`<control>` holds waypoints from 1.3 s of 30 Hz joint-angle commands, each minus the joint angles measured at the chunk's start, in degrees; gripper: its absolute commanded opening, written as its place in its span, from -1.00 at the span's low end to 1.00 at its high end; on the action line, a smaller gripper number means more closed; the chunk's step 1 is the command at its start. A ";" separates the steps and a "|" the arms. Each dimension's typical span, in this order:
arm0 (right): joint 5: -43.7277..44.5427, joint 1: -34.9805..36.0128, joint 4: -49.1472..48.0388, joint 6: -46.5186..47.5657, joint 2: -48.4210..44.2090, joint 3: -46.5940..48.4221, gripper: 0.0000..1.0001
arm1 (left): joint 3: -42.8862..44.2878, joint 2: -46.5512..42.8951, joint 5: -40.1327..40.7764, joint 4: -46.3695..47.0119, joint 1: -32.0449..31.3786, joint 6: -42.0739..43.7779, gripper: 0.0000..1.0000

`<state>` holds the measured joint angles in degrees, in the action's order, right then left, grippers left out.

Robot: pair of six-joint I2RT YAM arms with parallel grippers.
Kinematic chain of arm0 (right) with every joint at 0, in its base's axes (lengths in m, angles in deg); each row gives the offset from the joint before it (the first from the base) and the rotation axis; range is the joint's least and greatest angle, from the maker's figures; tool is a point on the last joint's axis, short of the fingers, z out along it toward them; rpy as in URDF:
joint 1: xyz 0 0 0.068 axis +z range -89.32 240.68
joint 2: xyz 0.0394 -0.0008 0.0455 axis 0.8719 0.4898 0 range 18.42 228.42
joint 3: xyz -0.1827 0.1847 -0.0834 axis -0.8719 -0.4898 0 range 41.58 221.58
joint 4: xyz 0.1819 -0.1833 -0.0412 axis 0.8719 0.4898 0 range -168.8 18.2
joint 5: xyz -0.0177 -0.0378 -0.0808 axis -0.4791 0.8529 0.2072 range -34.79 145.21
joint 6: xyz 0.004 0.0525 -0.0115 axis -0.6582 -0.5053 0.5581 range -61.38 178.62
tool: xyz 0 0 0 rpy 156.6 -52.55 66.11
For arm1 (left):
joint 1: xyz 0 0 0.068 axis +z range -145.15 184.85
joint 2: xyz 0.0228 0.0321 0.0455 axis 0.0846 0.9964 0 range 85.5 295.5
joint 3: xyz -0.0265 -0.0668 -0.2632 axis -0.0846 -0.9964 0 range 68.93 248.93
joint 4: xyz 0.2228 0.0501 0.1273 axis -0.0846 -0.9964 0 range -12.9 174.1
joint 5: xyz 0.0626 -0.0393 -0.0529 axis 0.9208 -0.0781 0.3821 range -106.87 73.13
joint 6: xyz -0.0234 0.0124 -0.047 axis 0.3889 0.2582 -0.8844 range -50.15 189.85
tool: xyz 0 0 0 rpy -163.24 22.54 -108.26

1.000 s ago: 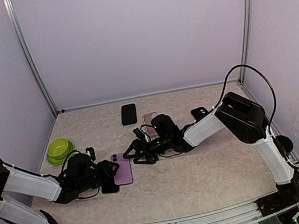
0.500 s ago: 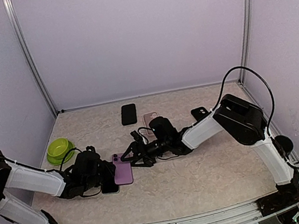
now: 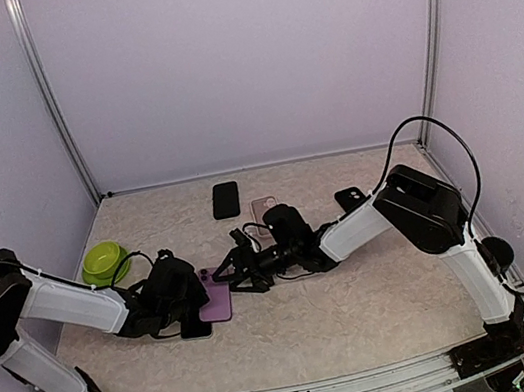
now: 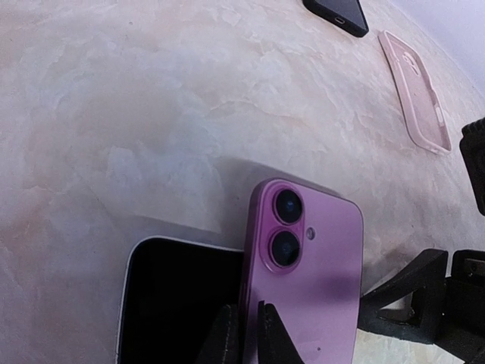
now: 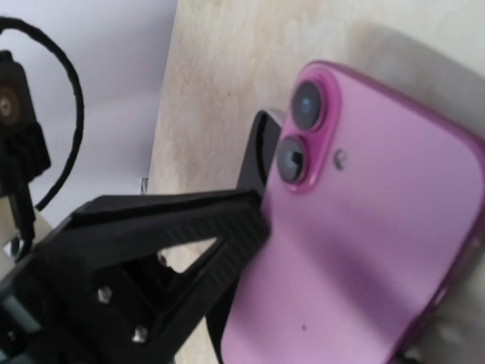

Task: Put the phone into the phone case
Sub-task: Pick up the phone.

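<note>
A purple phone (image 3: 216, 301) lies back up, its left edge resting over a black-screened, white-rimmed phone (image 3: 194, 327). In the left wrist view my left gripper (image 4: 244, 315) is shut on the purple phone's (image 4: 311, 273) left long edge, below the camera lenses. My right gripper (image 3: 228, 278) sits at the phone's right edge; one finger (image 4: 413, 292) shows there. The right wrist view is filled by the phone (image 5: 364, 243) and the left gripper's finger (image 5: 189, 227); the right gripper's own jaws are hidden. The clear pink phone case (image 3: 262, 208) lies empty further back and also shows in the left wrist view (image 4: 415, 91).
A black phone (image 3: 226, 199) lies near the back wall, beyond the case. A green bowl (image 3: 104, 262) stands at the left. A small black object (image 3: 349, 198) lies beside the right arm. The black-screened phone (image 4: 178, 303) lies left of my left fingers.
My left gripper has moved right onto the purple phone's left edge. My right gripper moved left up to the phone's right edge, then stayed. The phone has hardly shifted.
</note>
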<state>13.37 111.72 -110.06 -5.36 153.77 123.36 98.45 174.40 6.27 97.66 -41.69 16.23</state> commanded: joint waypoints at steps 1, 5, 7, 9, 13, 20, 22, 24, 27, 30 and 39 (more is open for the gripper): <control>-0.96 0.63 1.74 0.14 1.91 -1.60 0.70 | 0.18 3.43 -0.99 -7.72 -0.59 -0.44 -0.85; -1.05 0.64 1.69 0.00 2.11 -1.53 0.70 | 0.91 4.39 -1.01 -8.72 -0.70 -0.68 -0.90; -1.05 0.63 1.85 0.00 2.14 -1.38 0.70 | 1.27 5.14 -1.37 -8.88 -0.74 -0.56 -0.91; -1.03 0.63 2.02 -0.08 2.40 -1.13 0.70 | 1.45 5.77 -1.74 -8.88 -0.82 -0.51 -0.92; -1.89 0.63 0.98 -0.78 2.96 -0.89 0.65 | 1.34 6.37 -2.33 -8.16 -0.91 -0.20 -0.93; -3.30 0.63 -3.66 -3.24 4.03 -1.31 0.30 | 0.94 5.85 -3.03 -7.18 -1.18 0.42 -0.94; -3.46 0.63 -5.05 -3.81 4.34 -1.50 0.17 | 0.76 5.69 -3.22 -6.91 -1.17 0.46 -0.94; -3.51 0.63 -6.56 -4.51 4.69 -1.68 0.07 | 0.38 5.37 -3.39 -6.51 -1.22 0.53 -0.95; -3.66 0.63 -8.67 -5.69 5.45 -1.76 -0.08 | -0.13 4.91 -3.62 -5.95 -1.26 0.47 -0.95; -3.75 0.63 -9.87 -6.46 5.99 -1.67 -0.40 | -0.50 4.47 -3.62 -5.87 -1.27 0.45 -0.96; -3.83 0.54 -11.09 -6.72 6.11 -1.84 -1.00 | -1.10 1.81 -2.24 -6.97 -1.18 0.03 -0.92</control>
<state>8.80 111.55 -119.70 -14.26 157.92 122.33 99.37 175.86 7.75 97.57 -41.96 16.08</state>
